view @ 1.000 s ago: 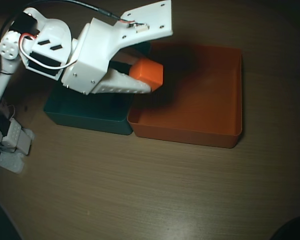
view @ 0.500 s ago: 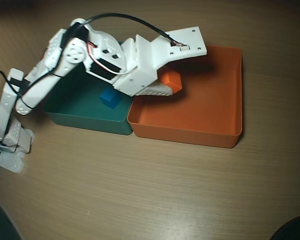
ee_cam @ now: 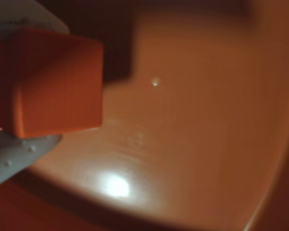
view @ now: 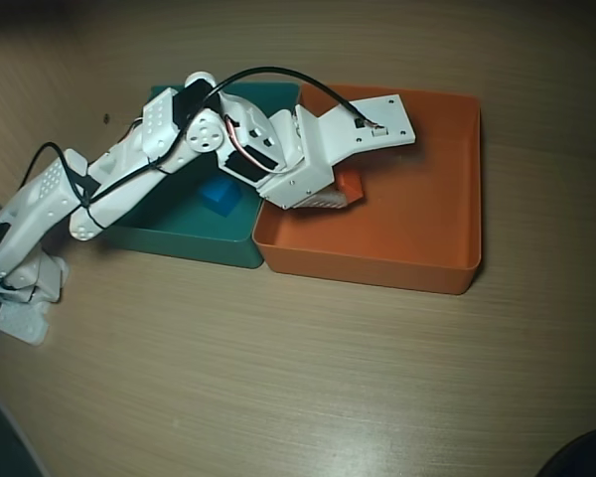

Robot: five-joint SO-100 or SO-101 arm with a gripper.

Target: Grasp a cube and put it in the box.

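1. The gripper (view: 340,191) is located over the left part of the box (view: 447,214), inside its walls, in the overhead view.
2. The jaws are closed against the cube (ee_cam: 53,82), which is held between the white fingers (ee_cam: 14,156) above the box floor in the wrist view.
3. A teal tray (view: 169,234) abuts the box's left wall; a blue cube (view: 220,195) lies within it.
4. Much of the teal tray is covered by the arm (view: 109,184).

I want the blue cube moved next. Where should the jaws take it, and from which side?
From straight above, closing on two opposite flat side faces of the blue cube. It lies loose on the floor of the teal tray, whose walls block a sideways approach.
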